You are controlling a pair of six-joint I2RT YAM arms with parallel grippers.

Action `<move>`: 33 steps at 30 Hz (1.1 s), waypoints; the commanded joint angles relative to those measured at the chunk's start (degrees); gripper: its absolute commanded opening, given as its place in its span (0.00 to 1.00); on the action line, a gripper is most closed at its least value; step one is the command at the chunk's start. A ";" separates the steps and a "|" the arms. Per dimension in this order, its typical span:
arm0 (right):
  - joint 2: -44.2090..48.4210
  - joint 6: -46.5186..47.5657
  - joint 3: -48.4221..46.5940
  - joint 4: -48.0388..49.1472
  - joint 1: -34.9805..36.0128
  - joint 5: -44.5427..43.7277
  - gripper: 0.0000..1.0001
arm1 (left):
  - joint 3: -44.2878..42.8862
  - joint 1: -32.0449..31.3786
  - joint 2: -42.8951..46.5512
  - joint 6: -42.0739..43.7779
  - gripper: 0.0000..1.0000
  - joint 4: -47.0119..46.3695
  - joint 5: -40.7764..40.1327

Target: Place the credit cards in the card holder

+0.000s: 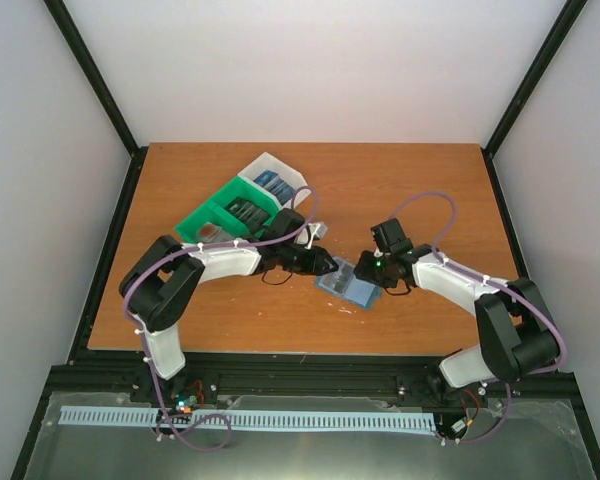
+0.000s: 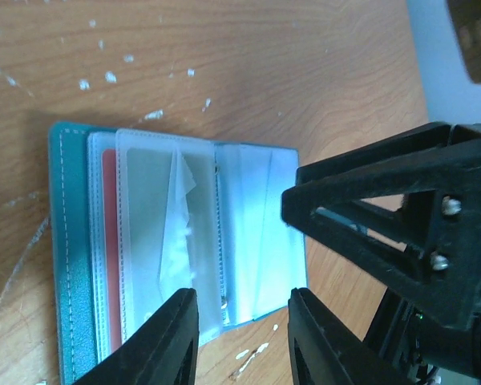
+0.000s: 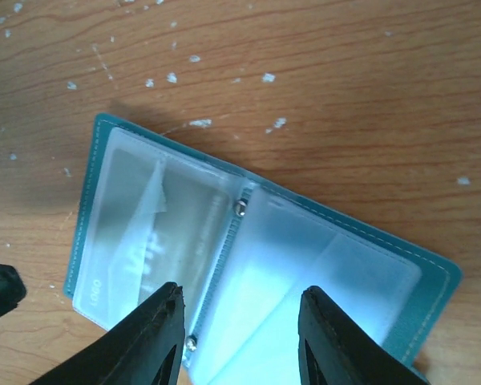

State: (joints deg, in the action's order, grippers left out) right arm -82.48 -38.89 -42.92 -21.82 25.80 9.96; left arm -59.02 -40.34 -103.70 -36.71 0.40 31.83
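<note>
The teal card holder (image 1: 348, 286) lies open on the table between both grippers. In the left wrist view its cover (image 2: 68, 241) shows at the left, with a red card's edge (image 2: 109, 241) and a grey card (image 2: 156, 200) inside the clear sleeves. My left gripper (image 2: 242, 321) is open over the holder's near edge, with nothing between its fingers. My right gripper (image 3: 240, 309) is open just above the holder's spine and right page (image 3: 337, 273), holding nothing. More credit cards (image 1: 248, 212) lie in the green bin.
A green bin (image 1: 212, 213) and a white bin (image 1: 273, 180) with blue cards sit at the back left, beside my left arm. A small grey part is mounted on the left wrist. The right gripper's black frame (image 2: 417, 233) fills the right side of the left wrist view.
</note>
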 commanded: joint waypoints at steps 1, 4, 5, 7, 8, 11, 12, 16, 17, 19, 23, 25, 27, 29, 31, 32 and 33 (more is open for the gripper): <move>2.33 -0.84 0.67 -3.43 0.35 -3.03 0.40 | 0.70 0.32 -2.22 0.44 0.33 -3.10 3.62; 3.43 -0.82 1.14 -5.42 0.43 -3.81 0.40 | 0.82 0.24 -3.62 0.04 0.33 -3.19 4.46; 3.60 -0.84 1.36 -6.06 0.38 -4.07 0.40 | 0.90 0.28 -4.15 -0.14 0.33 -3.28 4.73; 3.89 -0.92 1.92 -6.72 0.39 -3.92 0.40 | 1.25 0.23 -5.17 -0.43 0.33 -3.48 5.02; 3.96 -0.92 2.26 -6.78 0.33 -3.60 0.40 | 1.47 0.20 -5.47 -0.61 0.33 -3.59 5.09; 3.67 -1.07 3.38 -5.46 0.40 -1.41 0.38 | 2.01 0.19 -6.04 -0.90 0.33 -3.61 4.47; 3.41 -1.31 3.71 -4.90 0.35 -0.70 0.37 | 2.13 0.25 -6.15 -1.00 0.32 -3.47 4.12; 2.23 -1.99 4.52 -3.09 0.39 0.57 0.36 | 2.42 0.22 -6.55 -1.24 0.30 -2.81 3.04; 1.85 -2.12 4.66 -2.49 0.44 0.84 0.35 | 2.50 0.22 -6.65 -1.26 0.30 -2.74 2.95; 1.02 -2.13 4.73 -1.70 0.37 1.32 0.34 | 2.60 0.17 -6.84 -1.26 0.29 -2.56 2.82; -0.80 -2.11 4.36 -0.04 0.46 2.35 0.28 | 2.77 0.12 -7.28 -1.26 0.26 -2.55 2.79; -1.76 -2.02 4.09 0.19 0.38 2.34 0.23 | 2.86 0.08 -7.36 -1.35 0.25 -2.60 2.73; -2.31 -1.89 3.69 0.29 0.40 2.18 0.20 | 2.94 0.08 -7.31 -1.39 0.25 -2.62 2.65; -2.65 -1.68 3.38 0.42 0.43 2.20 0.19 | 3.02 0.00 -7.28 -1.39 0.25 -2.65 2.62; -2.92 -1.40 3.05 0.86 0.44 2.49 0.18 | 2.93 0.00 -7.31 -1.44 0.25 -2.69 2.62; -2.95 -1.31 2.99 1.35 0.41 2.96 0.18 | 2.95 0.04 -7.25 -1.44 0.25 -2.69 2.66; -3.07 -1.19 2.89 1.90 0.40 3.45 0.18 | 2.95 0.03 -7.21 -1.44 0.25 -2.67 2.67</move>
State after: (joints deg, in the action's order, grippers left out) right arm -83.92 -40.49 -39.27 -22.00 25.80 11.79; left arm -56.62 -40.34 -109.78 -37.89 -1.85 35.18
